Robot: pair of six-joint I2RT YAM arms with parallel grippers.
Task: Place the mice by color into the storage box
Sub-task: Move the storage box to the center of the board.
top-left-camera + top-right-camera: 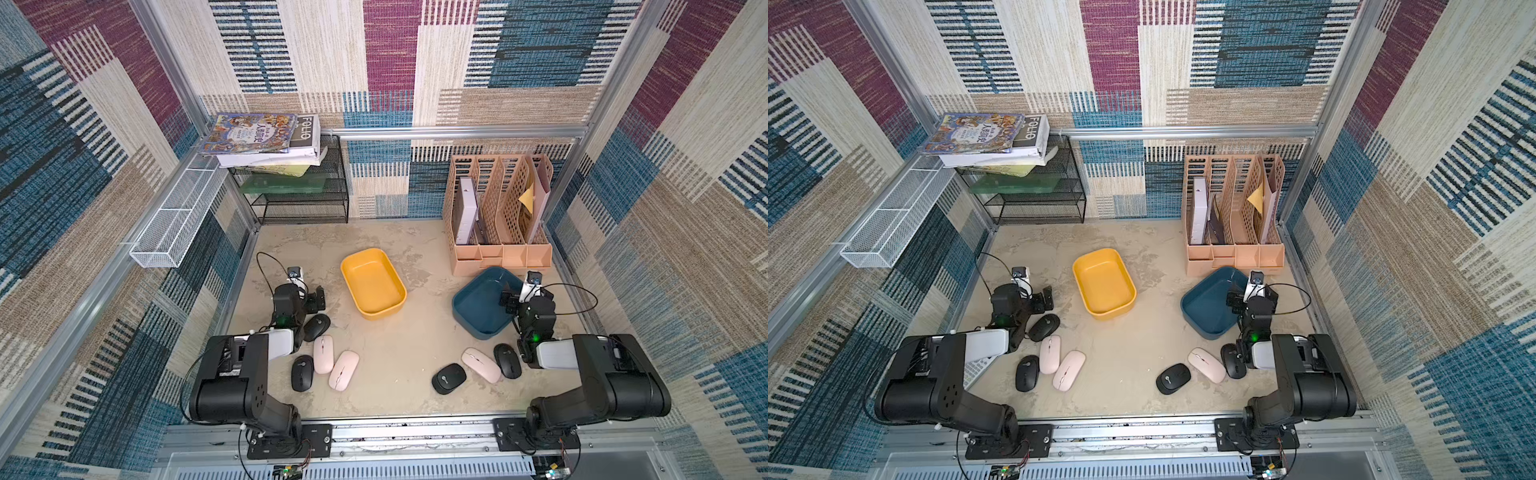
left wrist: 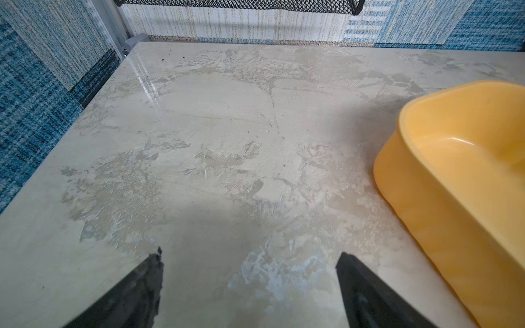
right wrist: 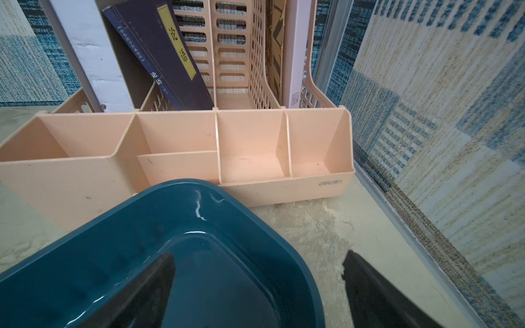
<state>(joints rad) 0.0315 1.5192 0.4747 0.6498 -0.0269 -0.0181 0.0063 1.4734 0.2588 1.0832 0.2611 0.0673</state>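
The desk (image 2: 227, 142) is a mottled, stone-look slab with a faint sheen, and both the yellow tub (image 2: 443, 215) and the blue tub (image 3: 176, 186) are smooth glossy plastic that catches highlights. The peach file organizer (image 3: 284, 193) is duller, scuffed plastic; the black mice (image 1: 302, 372) look matt, the pink mice (image 1: 323, 354) smooth and satiny. Rough woven carpet cloth covers the walls (image 1: 83, 166), while the black rack (image 1: 305, 208) and white basket (image 1: 174, 212) are metal mesh

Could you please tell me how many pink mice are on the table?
3. Two pink mice lie side by side near the left arm; the third lies between two black mice near the right arm. The arms might hide more.
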